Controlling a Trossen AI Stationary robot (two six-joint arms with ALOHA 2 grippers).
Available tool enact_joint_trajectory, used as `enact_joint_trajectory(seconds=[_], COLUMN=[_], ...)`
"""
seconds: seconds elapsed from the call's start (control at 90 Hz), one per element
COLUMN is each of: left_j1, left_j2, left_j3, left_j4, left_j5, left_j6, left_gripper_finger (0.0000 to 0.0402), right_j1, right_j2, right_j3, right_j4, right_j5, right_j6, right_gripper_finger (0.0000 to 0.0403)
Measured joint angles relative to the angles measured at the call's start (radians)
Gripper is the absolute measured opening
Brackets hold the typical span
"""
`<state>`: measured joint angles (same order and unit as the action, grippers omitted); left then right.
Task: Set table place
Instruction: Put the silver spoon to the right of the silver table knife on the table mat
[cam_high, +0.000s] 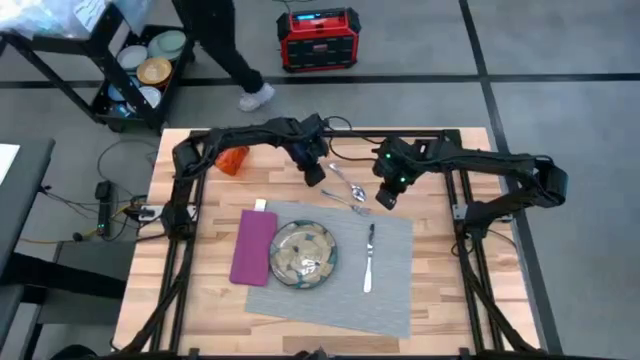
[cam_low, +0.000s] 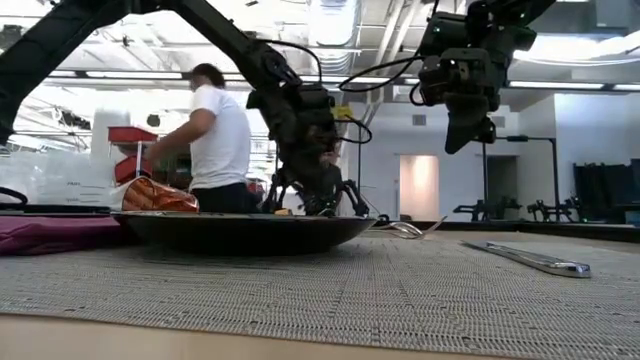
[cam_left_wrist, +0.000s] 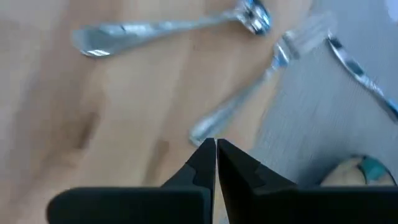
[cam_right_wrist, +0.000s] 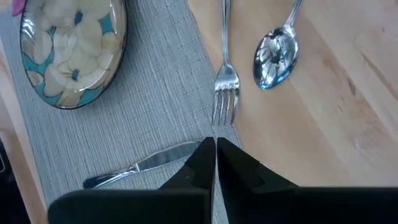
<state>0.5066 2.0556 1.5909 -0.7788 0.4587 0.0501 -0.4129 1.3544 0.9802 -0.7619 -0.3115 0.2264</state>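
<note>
A grey placemat (cam_high: 390, 290) lies on the wooden table (cam_high: 210, 300). It carries the patterned plate (cam_high: 303, 255), a knife (cam_high: 369, 258) right of the plate, and part of the magenta napkin (cam_high: 253, 247) at its left edge. The fork (cam_right_wrist: 225, 93) lies half on the placemat's far edge, with the spoon (cam_right_wrist: 273, 56) on bare wood beyond it. An orange cup (cam_high: 232, 160) sits at the far left. My left gripper (cam_left_wrist: 216, 149) is shut, low by the fork's handle end (cam_left_wrist: 200, 130). My right gripper (cam_right_wrist: 214, 149) is shut and hangs high above the fork's tines. My left gripper points its shut fingers down at the fork's handle end (cam_left_wrist: 200, 130), slanting in from the far left. I cannot tell whether the tips touch the handle or the wood beside it. The fork lies flat, tines on the placemat.
Black rail frames (cam_high: 468, 215) run along both sides of the table. A person (cam_low: 215, 135) stands beyond the far edge near a cart with bowls (cam_high: 150, 70). A red box (cam_high: 318, 38) sits on the floor. Bare wood lies at the table's left and right.
</note>
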Motion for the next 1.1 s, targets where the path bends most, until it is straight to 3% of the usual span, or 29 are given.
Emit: enact_joint_trajectory(seconds=[0.344,0.511,0.711,0.789,0.933,1.1], left_j1=[-0.093,-0.14,-0.199,-0.204,-0.204,-0.204], left_j2=[0.0,-0.014,-0.13,-0.195,-0.312,-0.391], left_j3=[0.0,0.0,0.0,0.0,-0.012,-0.012], left_j4=[0.009,-0.013,-0.098,-0.088,-0.019,0.062], left_j5=[0.013,0.15,0.19,0.161,0.065,0.002], left_j6=[-0.004,0.002,0.038,0.029,-0.01,-0.063], left_gripper_finger=[0.0,0.0,0.0,0.0,0.0009,0.0057], right_j1=[-0.003,-0.02,-0.094,-0.126,-0.168,-0.172], right_j2=[0.009,0.056,0.176,0.226,0.296,0.367], right_j3=[0.0,0.0,0.001,0.0,0.003,0.054], right_j4=[0.119,0.209,0.271,0.284,0.358,0.391], right_j5=[0.028,0.049,0.046,-0.015,-0.132,-0.158], right_j6=[-0.003,-0.002,0.018,0.004,-0.058,-0.077], right_gripper_finger=[0.0004,0.0004,0.0004,0.0007,0.0046,0.0131])
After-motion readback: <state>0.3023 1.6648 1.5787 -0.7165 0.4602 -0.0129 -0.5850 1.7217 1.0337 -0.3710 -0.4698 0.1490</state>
